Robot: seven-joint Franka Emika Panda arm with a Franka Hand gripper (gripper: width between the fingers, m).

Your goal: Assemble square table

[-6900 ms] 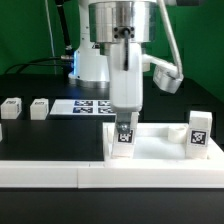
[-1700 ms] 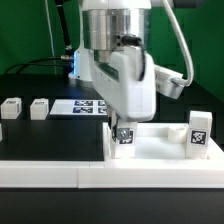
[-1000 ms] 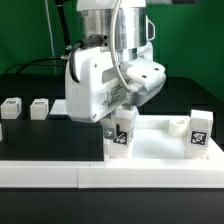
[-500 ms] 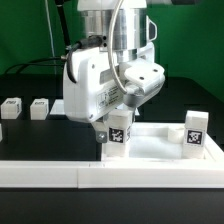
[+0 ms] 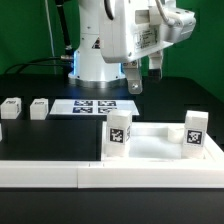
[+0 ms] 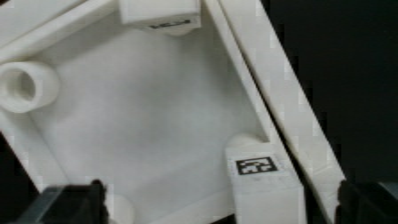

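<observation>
The white square table slab (image 5: 160, 150) lies at the front with its raised rim up. Two white tagged legs stand upright in its corners, one at the exterior view's left (image 5: 119, 133) and one at the right (image 5: 194, 132). Two more legs (image 5: 10, 107) (image 5: 39, 108) lie loose at the far left. My gripper (image 5: 133, 84) hangs open and empty well above the slab, behind the left standing leg. In the wrist view the slab (image 6: 160, 130) fills the picture with a round socket (image 6: 22, 85) and a tag on a standing leg. My gripper (image 6: 217, 210) shows wide-apart fingertips (image 6: 71, 205).
The marker board (image 5: 95, 106) lies flat behind the slab. A long white rail (image 5: 50, 172) runs along the front edge. The robot base (image 5: 95, 60) stands at the back centre, and black table surface shows around the loose legs.
My gripper has let go of the left standing leg and risen well above the slab. The leg stays upright in its corner.
</observation>
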